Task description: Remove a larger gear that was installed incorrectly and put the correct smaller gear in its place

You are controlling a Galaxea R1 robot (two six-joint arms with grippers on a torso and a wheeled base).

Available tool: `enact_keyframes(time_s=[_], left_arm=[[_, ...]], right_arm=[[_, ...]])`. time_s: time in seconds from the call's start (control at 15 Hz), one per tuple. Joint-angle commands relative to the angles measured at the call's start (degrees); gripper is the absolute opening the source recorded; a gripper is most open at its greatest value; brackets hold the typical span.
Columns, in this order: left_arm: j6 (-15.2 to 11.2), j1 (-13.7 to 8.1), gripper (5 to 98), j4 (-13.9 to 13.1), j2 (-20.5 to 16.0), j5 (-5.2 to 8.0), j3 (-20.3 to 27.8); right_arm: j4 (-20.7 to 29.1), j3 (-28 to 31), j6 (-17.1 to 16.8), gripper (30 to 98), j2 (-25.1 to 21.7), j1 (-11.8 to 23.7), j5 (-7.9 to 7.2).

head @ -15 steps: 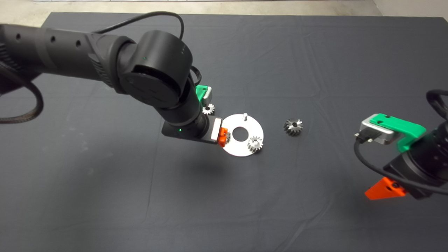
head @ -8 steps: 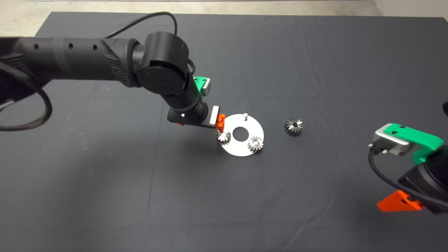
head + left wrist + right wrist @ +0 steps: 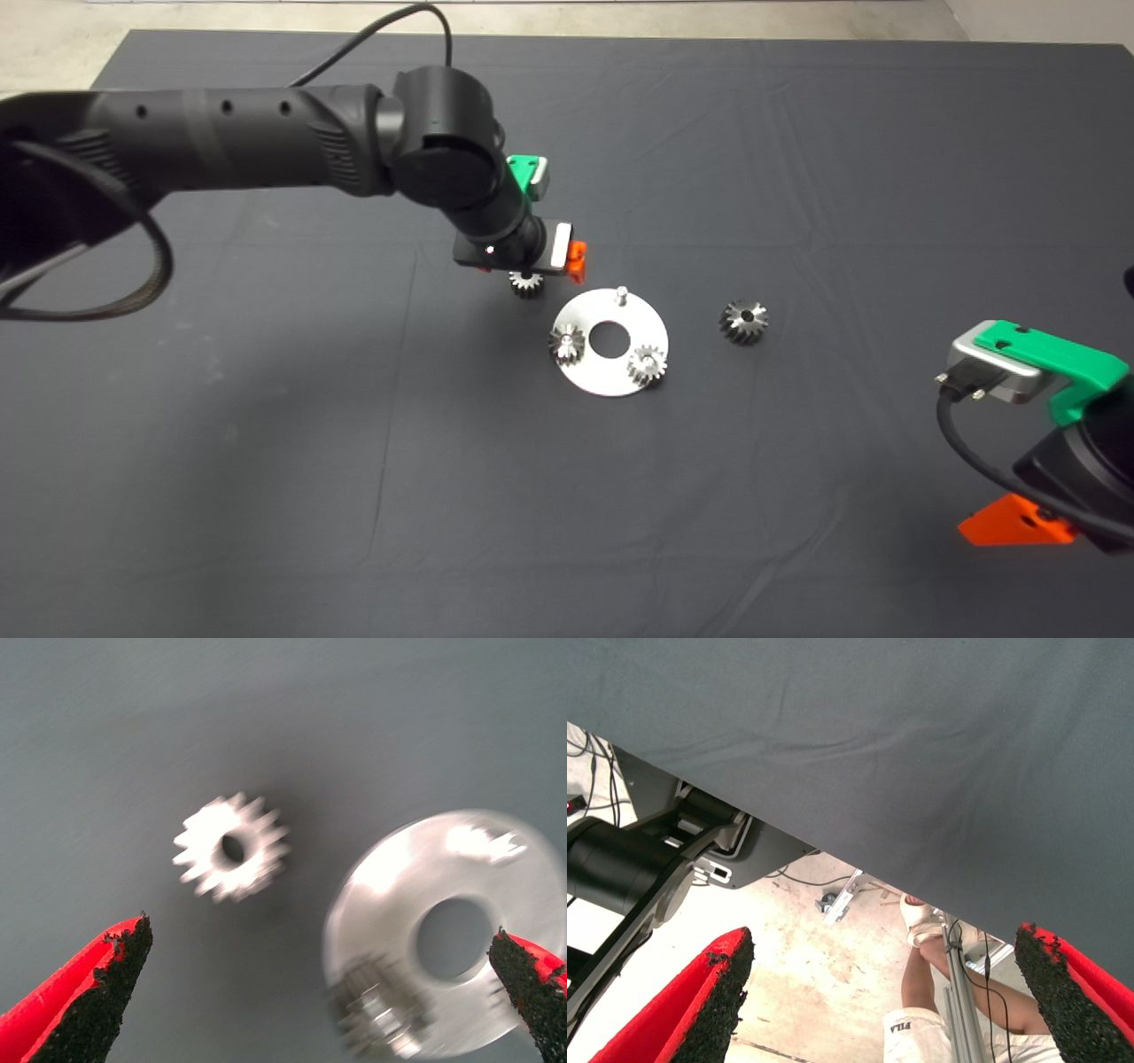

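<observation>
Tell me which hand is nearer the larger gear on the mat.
Left. The left hand hovers open near the round plate, a little way from the larger gear. The right hand waits open at the mat's lower right edge, much farther away.

A dark mat (image 3: 797, 133) with faint creases covers the desk. Beyond its far edge runs a strip of pale concrete floor (image 3: 266, 18). In the right wrist view, cables (image 3: 797, 877) lie on that floor, and a person's leg (image 3: 921, 974) shows past the desk's edge.
</observation>
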Motion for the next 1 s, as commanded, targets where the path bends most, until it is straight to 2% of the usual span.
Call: enact_keyframes(time_s=[0.0, 0.27, 0.4, 0.53, 0.93], left_arm=[[1.73, 1.91, 98.2, 5.62, 1.30, -1.64, -2.13], [2.07, 2.88, 98.2, 7.64, 1.30, -1.64, -4.14], [2.35, 3.60, 98.2, 10.49, 1.21, -1.55, -5.32], [4.49, 3.93, 98.2, 10.83, 1.16, -1.46, -5.48], [5.15, 3.93, 98.2, 11.09, 0.34, -1.46, -5.57]], right_arm=[[2.09, 0.39, 0.37, 78.3, 0.74, 1.17, -6.42], [2.18, 0.39, 0.37, 78.3, 0.65, 1.17, -6.42], [2.09, 0.39, 0.37, 78.3, 0.74, 1.17, -6.42], [2.09, 0.33, 0.28, 78.3, 0.74, 1.17, -6.42], [2.09, 0.36, 0.37, 78.3, 0.74, 1.17, -6.42]])
